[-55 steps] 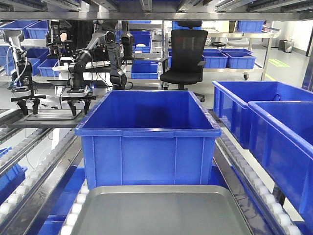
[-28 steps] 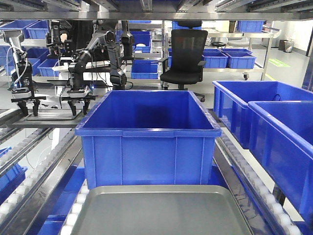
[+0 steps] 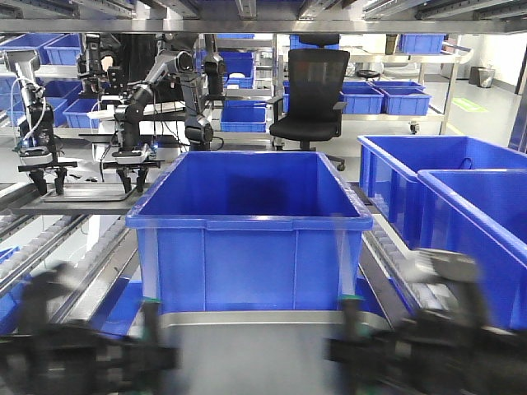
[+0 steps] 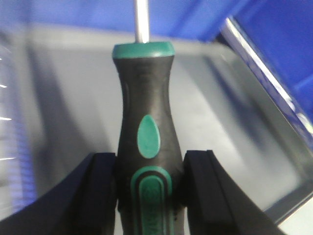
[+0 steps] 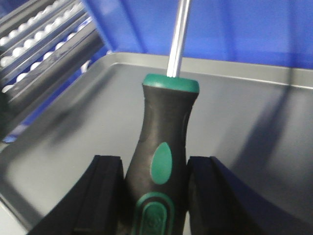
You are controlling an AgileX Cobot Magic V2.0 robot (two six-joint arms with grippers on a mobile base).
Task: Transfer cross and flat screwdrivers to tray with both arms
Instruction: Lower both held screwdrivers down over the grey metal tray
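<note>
Both arms are loaded up: the left gripper (image 4: 146, 196) has its jaws clamped on one screwdriver (image 4: 145, 132), the right gripper (image 5: 154, 196) on the other screwdriver (image 5: 164, 142). Both hang over the grey tray (image 5: 63, 142), shafts pointing toward the blue bin (image 3: 247, 222).

- The left gripper (image 4: 149, 193) holds a screwdriver (image 4: 146, 137) by its fat handle.
- Two black fingers (image 4: 100, 191) press on the handle, one on each side.
- The handle is black with green parts and a green cap on top.
- A thin silver shaft (image 4: 142, 22) sticks up from the cap and runs out of the picture.
- Behind it is the grey tray (image 4: 63, 98), which looks blurry.
- A blue bin wall (image 4: 274, 44) stands past the tray's rim.
</note>
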